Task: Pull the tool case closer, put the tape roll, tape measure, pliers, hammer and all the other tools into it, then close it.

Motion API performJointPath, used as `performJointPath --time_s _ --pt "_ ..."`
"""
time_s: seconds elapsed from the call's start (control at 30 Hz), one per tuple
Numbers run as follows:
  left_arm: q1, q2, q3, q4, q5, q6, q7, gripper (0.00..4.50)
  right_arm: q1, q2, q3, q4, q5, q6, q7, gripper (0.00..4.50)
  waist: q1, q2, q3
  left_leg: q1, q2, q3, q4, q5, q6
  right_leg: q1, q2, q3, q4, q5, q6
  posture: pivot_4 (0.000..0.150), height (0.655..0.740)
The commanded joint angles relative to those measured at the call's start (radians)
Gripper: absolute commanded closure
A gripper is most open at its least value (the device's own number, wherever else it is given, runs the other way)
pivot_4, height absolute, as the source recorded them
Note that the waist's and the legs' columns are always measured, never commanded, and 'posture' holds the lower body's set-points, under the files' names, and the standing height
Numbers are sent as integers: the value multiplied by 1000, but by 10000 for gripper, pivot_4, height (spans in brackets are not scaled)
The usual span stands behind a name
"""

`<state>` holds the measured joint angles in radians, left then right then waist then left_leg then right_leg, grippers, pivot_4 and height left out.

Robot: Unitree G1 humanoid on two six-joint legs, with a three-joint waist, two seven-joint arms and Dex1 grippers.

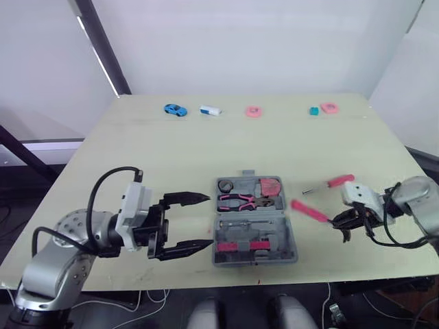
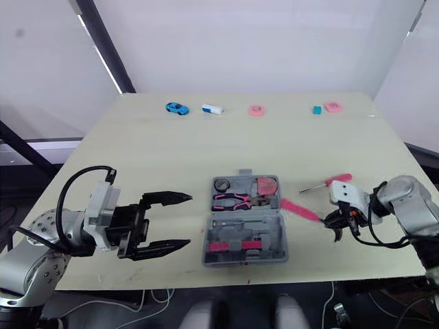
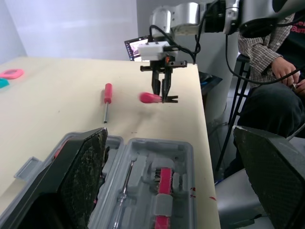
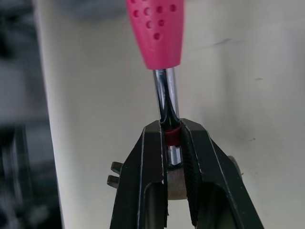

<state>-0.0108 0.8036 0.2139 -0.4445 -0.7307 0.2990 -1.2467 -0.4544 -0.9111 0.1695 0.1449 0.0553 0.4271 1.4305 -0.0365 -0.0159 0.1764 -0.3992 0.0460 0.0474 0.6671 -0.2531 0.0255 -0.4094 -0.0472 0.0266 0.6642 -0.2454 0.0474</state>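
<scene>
— Since the tool case [image 1: 274, 260] sits open near the front edge of the tabletop [image 1: 171, 157], we reckon the pull-it-closer part is done, right? What's in it so far?

— Yeah, we'd call that bit sorted. The far half of the case holds the tape roll [image 1: 226, 184], the pink tape measure [image 1: 271, 186] and the pliers [image 1: 236, 201] lying across just in front of them. The near half has a thin metal tool [image 1: 236, 225] and a pink-marked piece [image 1: 240, 245]; we can't tell what those are. So three of the named things are in.

— And the hammer [image 1: 309, 210]?

— Not in yet. It's just right of the case, pink handle pointing toward it. The right gripper [image 4: 169, 133] has its fingers pinched on the chrome shaft next to the pink grip. It's lifted, not resting. The left gripper [image 1: 207, 221] hangs just left of the case, fingers spread wide, holding nothing.

— So what's left?

— By our count: hammer in, then the red-handled screwdriver [image 1: 330, 184] lying just beyond it, then shut the lid. The blue toy car [image 1: 175, 110] and pink ring [image 1: 254, 112] along the far edge don't look like tools to us.
</scene>
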Motion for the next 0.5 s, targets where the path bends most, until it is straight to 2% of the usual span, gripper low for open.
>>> performJointPath --time_s 0.03,0.1,0.2,0.4,0.5 --pt "-21 1 2 2 -25 6 -12 0 47 132 -183 -295 21 604 -318 44889 1 -1 -1 0 0 0 0 0 0 0 0 0 0 0 0 1500 7400" --pt "-26 4 -3 3 -29 9 -24 0 52 233 -252 -409 2 896 -457 44889 3 -1 -1 -1 0 0 0 0 0 0 0 1 0 -1 -2 1500 7400" --pt "-39 8 -10 10 -32 14 -39 0 97 306 -292 -549 16 1141 -557 44889 13 -1 -1 -3 -1 -1 0 0 0 -2 0 0 -1 0 0 1500 7400" --pt "-76 12 -25 49 -15 10 -67 0 168 384 -371 -555 42 1187 -742 44889 28 -2 -1 -14 -3 -1 2 0 0 -9 0 -4 -3 0 1 1500 7400" --pt "-75 12 -22 49 -15 11 -72 0 184 410 -414 -563 77 1187 -807 44889 27 -2 -1 -15 -3 -1 3 0 0 -8 0 -4 -3 1 2 1500 7400"
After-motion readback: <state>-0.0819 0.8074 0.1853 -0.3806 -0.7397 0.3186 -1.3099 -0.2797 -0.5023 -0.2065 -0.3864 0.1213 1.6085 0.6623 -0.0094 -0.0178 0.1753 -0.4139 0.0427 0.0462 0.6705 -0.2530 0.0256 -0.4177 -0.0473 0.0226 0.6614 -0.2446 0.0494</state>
